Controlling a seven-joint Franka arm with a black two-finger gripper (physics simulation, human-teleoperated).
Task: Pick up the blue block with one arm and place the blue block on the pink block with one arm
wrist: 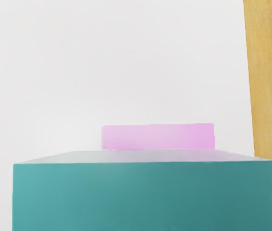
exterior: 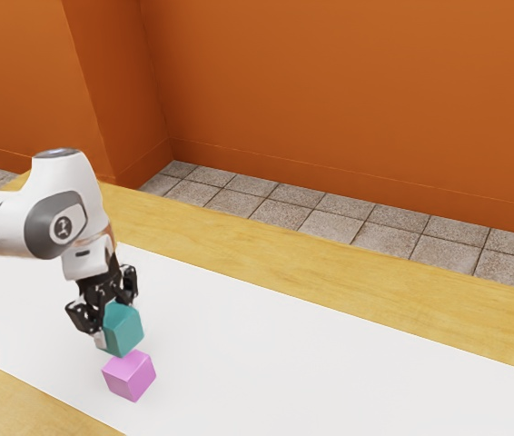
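I count two blocks in all: one blue block (exterior: 123, 331), teal in shade, and one pink block (exterior: 129, 374). My wrist view gives the same tally, one blue block (wrist: 143, 197) and one pink block (wrist: 157, 136). There is one arm (exterior: 21, 222), mine, carrying one gripper (exterior: 107, 313) with two black fingers (exterior: 82, 318). One white mat (exterior: 330, 363) covers part of one wooden table (exterior: 348, 263). The grey floor tiles (exterior: 393, 227) run in two rows; how many tiles sit in each row I cannot tell for sure. The orange wall (exterior: 348, 82) shows three faces.
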